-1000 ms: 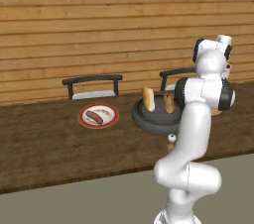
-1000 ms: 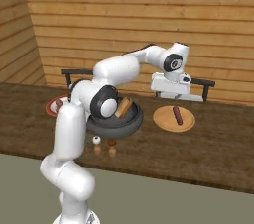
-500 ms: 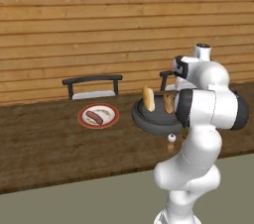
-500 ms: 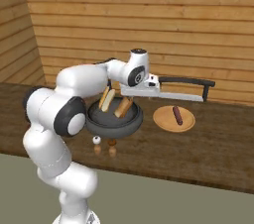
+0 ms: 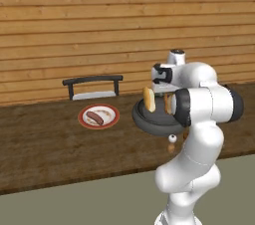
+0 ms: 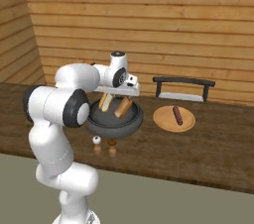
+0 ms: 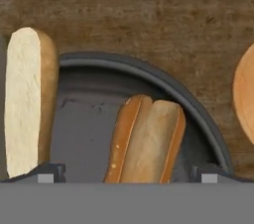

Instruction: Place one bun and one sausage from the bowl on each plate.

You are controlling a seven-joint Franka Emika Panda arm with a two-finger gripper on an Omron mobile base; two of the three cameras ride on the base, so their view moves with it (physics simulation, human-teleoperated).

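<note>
The end effector hangs right over the bowl on the worktop, tips spread wide with nothing between them, straddling a split brown bun. A paler bun leans on the bowl's rim just beside it. One plate with a sausage on it sits well to one side of the bowl, and another plate with a sausage sits on the other side; two little shakers stand in front of the bowl.
</note>
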